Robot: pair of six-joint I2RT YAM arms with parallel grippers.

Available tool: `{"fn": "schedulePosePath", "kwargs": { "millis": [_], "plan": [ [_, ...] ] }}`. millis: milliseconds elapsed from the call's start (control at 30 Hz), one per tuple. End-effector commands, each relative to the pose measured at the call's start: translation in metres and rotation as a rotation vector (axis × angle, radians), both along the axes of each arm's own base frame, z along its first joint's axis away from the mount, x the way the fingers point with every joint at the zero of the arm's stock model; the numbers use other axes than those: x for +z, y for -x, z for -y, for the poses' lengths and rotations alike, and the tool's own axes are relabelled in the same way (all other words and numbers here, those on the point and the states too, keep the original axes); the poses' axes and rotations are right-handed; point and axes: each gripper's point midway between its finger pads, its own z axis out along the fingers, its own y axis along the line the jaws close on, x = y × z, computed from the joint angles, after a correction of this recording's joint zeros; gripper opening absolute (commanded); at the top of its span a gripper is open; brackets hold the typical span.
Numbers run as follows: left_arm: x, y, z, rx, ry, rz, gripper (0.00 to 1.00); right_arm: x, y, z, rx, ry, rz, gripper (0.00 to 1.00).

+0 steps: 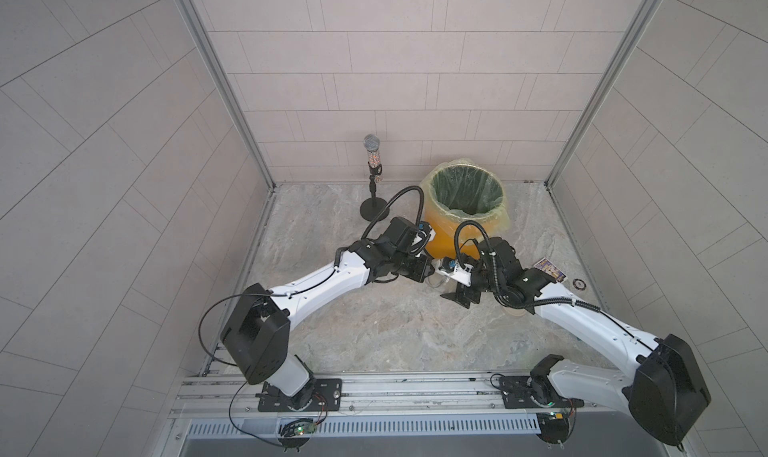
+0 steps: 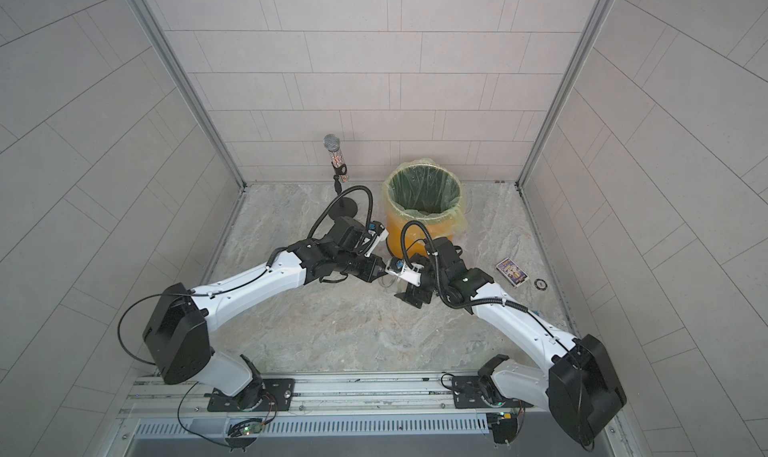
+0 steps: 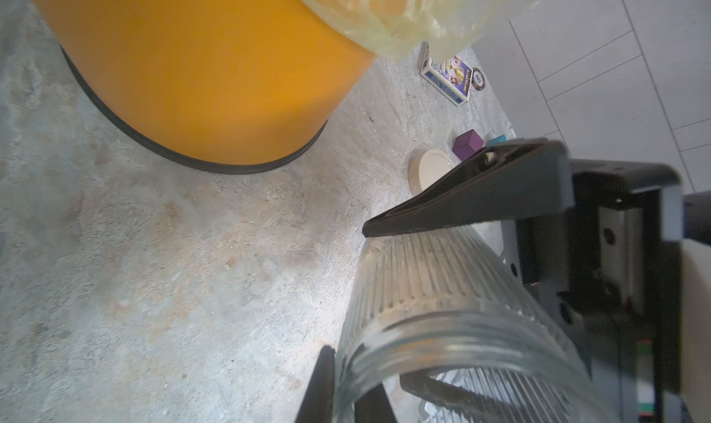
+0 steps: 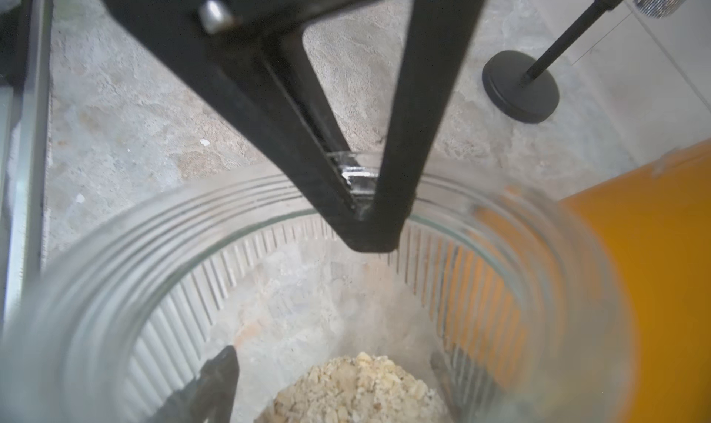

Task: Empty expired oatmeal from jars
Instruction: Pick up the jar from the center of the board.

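The jar [image 3: 442, 325] is clear ribbed glass with its lid off, held low in front of the orange bin [image 1: 440, 243]. A small heap of pale oatmeal [image 4: 358, 390] lies at its bottom. My right gripper is shut on the jar's rim, one finger inside the mouth and one outside. My left gripper straddles the jar's body; one of its fingers [image 3: 461, 198] lies along the glass. I cannot tell whether that grip has closed. Both top views show the two grippers meeting at the jar [image 1: 438, 278]. The cream lid [image 3: 433, 169] lies flat on the table.
The bin [image 2: 399, 230] carries a yellow-green bag and stands just behind the grippers. A microphone on a black stand [image 1: 373, 172] is at its left. A card box [image 1: 550, 270], a chip [image 1: 579, 283] and a purple cube [image 3: 467, 144] lie to the right.
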Motion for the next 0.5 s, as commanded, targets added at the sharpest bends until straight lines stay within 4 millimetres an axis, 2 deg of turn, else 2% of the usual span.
{"fn": "schedulePosePath", "kwargs": {
  "millis": [0, 233, 467],
  "plan": [
    [0.048, -0.010, 0.015, -0.004, 0.171, 0.084, 0.00, 0.012, 0.001, -0.004, 0.018, -0.025, 0.041, 0.85],
    [0.051, -0.011, 0.013, -0.003, 0.210, 0.086, 0.00, 0.019, 0.001, 0.001, 0.009, -0.026, 0.086, 0.90],
    [0.048, -0.012, 0.009, 0.000, 0.214, 0.083, 0.00, 0.025, 0.006, 0.002, 0.021, -0.029, 0.072, 0.88]
  ]
}}
